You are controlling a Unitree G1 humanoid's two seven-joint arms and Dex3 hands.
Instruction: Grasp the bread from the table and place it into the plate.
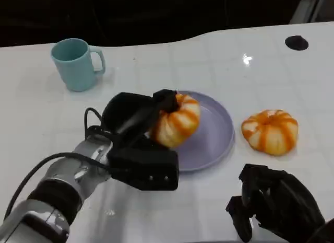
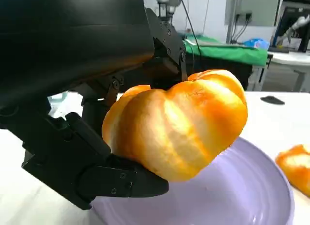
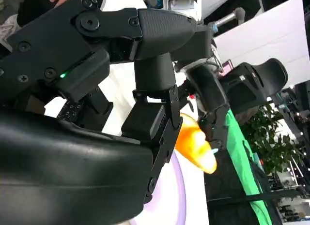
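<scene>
Bread (image 1: 177, 123): grasped in left hand (image 1: 136, 136) fingers, held over plate (image 1: 216, 133) edge; not released. Second bread (image 1: 270, 130): on desk (image 1: 209, 49). Right hand (image 1: 276, 206): fingers curled, holding nothing. Remaining: lower, release.

White table (image 1: 156, 60) with a faint grid pattern on top. The lavender plate (image 1: 216, 136) sits around the middle of it. A teal mug (image 1: 75, 64) stands well off to the plate's far left, handle facing the plate. A second orange-striped bread (image 1: 270, 130) lies just right of the plate, not touching. A small dark round spot (image 1: 296, 43) sits far back right of the plate.
</scene>
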